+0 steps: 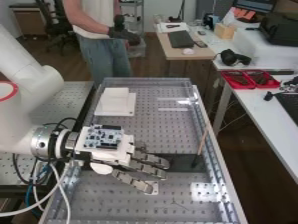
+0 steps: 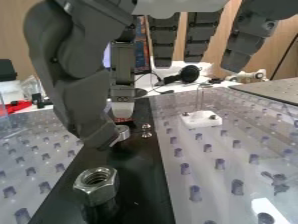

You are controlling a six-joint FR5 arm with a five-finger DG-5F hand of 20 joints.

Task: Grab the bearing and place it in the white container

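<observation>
This looks like a robot lab. A big white robot arm (image 1: 26, 95) is on the left, by a surface (image 1: 143, 195) full of little holes. Desks (image 1: 183, 47) are far off.

1 white arm (image 1: 30, 65), grey hand (image 1: 148, 169) over perforated bench (image 1: 156, 135), white square piece (image 1: 114, 103) beyond

In the high view, the floor (image 1: 234, 160) is dark brown, and a low wooden cabinet (image 1: 30, 19) and a black office chair (image 1: 56, 26) are standing at the far left. A small table with light wood top (image 1: 174, 51) stands near the long white desk (image 1: 265, 107) at the right, and behind is a pale wall (image 1: 159, 10). In the wrist view, the wood-coloured wall (image 2: 12, 42) looks evenly lit.
</observation>
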